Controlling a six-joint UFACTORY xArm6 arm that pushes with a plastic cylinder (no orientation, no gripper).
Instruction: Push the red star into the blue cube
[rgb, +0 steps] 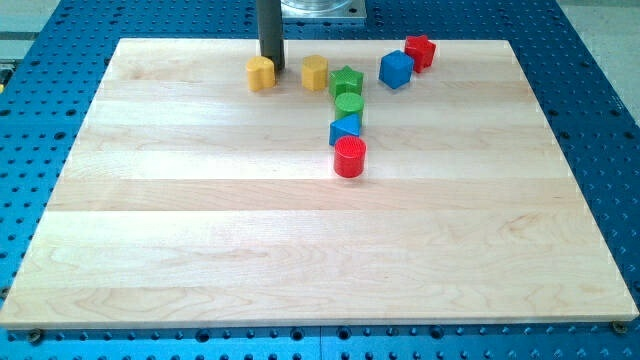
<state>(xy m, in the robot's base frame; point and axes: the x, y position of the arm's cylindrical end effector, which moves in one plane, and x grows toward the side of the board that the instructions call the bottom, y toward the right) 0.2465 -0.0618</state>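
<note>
The red star (421, 51) lies near the view's top, right of centre, touching or almost touching the blue cube (396, 69), which sits just below and to its left. My tip (271, 68) is at the view's top, left of centre, right beside the upper right of a yellow block (261, 74). The tip is far to the left of the red star and the blue cube.
A second yellow block (315, 72) lies right of the tip. A green star (346, 81), a green cylinder (349, 104), a blue triangular block (346, 128) and a red cylinder (350, 157) form a column down the middle. The wooden board (200, 230) lies on a blue perforated table.
</note>
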